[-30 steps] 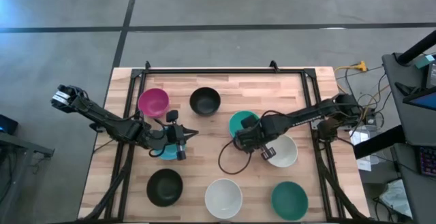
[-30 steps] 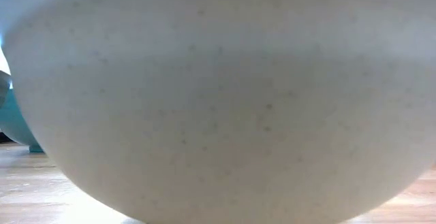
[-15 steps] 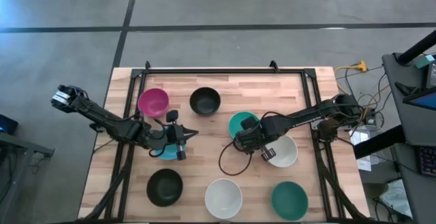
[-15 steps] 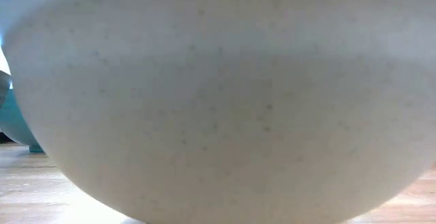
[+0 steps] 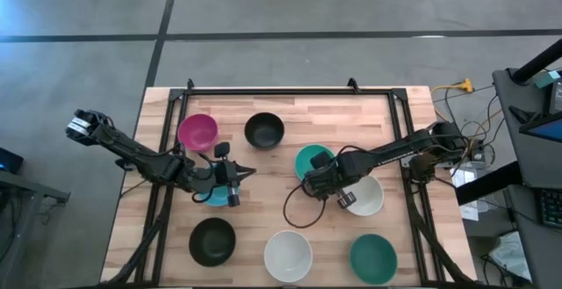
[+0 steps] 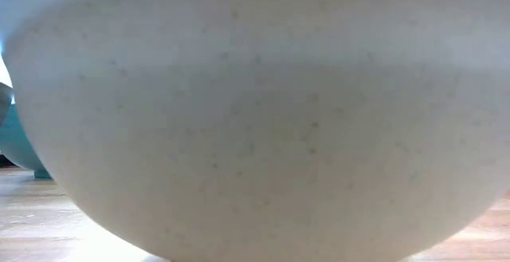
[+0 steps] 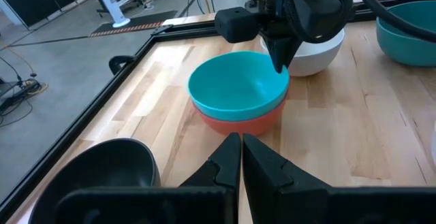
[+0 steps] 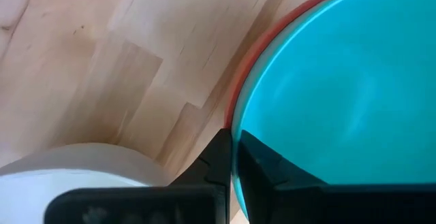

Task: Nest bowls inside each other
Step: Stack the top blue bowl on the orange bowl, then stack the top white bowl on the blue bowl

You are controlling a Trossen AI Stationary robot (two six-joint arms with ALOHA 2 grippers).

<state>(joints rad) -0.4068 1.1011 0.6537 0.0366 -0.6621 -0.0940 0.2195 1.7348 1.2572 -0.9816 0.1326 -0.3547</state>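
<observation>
A teal bowl (image 7: pixel 238 88) sits nested in a red bowl (image 7: pixel 238 123) at the table's middle. My right gripper (image 5: pixel 318 182) is shut on the teal bowl's rim; it also shows in the left wrist view (image 7: pixel 281 62). My left gripper (image 5: pixel 249 172) is shut and empty, a little to the left of this stack, its fingertips (image 7: pixel 241 141) above the bare wood. A light blue bowl (image 5: pixel 213 196) stands on the table under the left wrist. My right gripper pinches the teal bowl's rim (image 8: pixel 233 125) on its near side, one finger inside the bowl (image 8: pixel 262 159) and one outside (image 8: pixel 216 152). The fingers come from above, pointing down. The teal bowl sits upright in the red bowl, which rests on the table.
Other bowls stand on the table. A magenta bowl (image 5: pixel 198 132) and a black bowl (image 5: pixel 263 130) are at the far side. A white bowl (image 5: pixel 367 196) is right of the stack. At the near side are a black bowl (image 5: pixel 212 241), a white bowl (image 5: pixel 288 255) and a dark green bowl (image 5: pixel 372 258).
</observation>
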